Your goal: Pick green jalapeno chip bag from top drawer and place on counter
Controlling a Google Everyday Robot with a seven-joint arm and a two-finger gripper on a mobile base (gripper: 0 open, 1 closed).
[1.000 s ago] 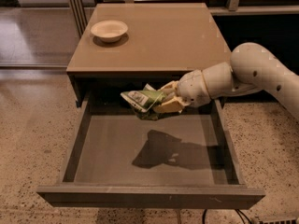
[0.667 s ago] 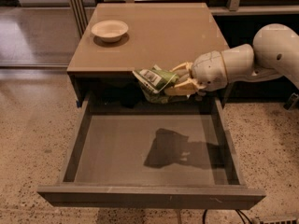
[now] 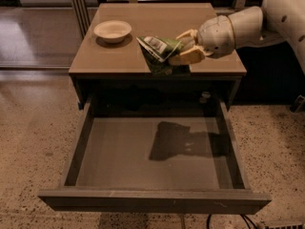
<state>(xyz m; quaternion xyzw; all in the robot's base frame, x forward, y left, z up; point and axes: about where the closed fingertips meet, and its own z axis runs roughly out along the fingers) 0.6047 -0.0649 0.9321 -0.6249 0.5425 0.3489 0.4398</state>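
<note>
The green jalapeno chip bag (image 3: 158,47) is held in my gripper (image 3: 183,47), which is shut on its right end. The bag hangs just above the front part of the tan counter (image 3: 124,56), tilted, with its white label panel facing up and left. My arm reaches in from the right. The top drawer (image 3: 119,156) is pulled fully open below the counter, and its grey floor holds only the shadow of my arm and the bag.
A white bowl (image 3: 113,30) stands on the counter's back left. The drawer's front panel (image 3: 152,202) juts toward the camera over the speckled floor. A dark cabinet wall stands at the right behind my arm.
My gripper has lifted the chip bag from just above the drawer's back edge, up past the counter's front edge, to over the counter top.
</note>
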